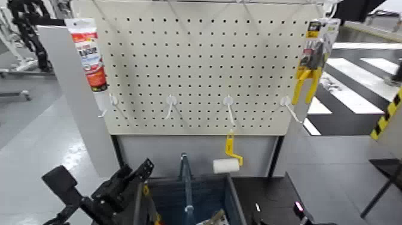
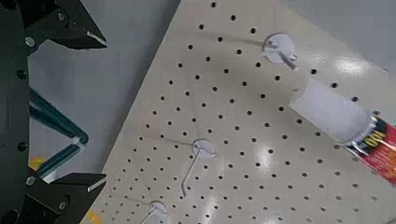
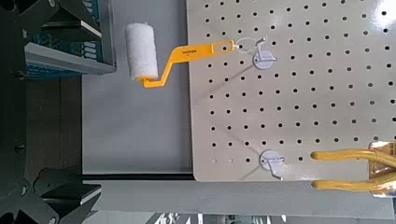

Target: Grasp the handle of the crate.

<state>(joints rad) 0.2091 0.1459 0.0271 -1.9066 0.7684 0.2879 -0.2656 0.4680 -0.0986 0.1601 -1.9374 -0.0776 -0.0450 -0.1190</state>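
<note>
- The left gripper point(image 1: 140, 173) is held raised just left of the crate point(image 1: 206, 200), with its fingers spread apart and nothing between them, as the left wrist view shows point(image 2: 65, 107).
- The handle point(image 1: 185, 182) stands just right of that gripper, a slim bar running lengthwise over the crate's middle; in the left wrist view a thin teal bar point(image 2: 47, 112) is seen between the open fingers, probably this handle, though that cannot be told for sure.
- For a sound grasp, the gripper is best brought right and down until the bar lies squarely between the fingers, then closed across the bar's width, near its top.
- The roller point(image 1: 226, 164), hung on the pegboard point(image 1: 197, 66) beyond and to the right, should be kept clear of.
- The right gripper point(image 3: 42, 103) is held low at the crate's right side, its fingers apart and empty; it may be left idle.
</note>
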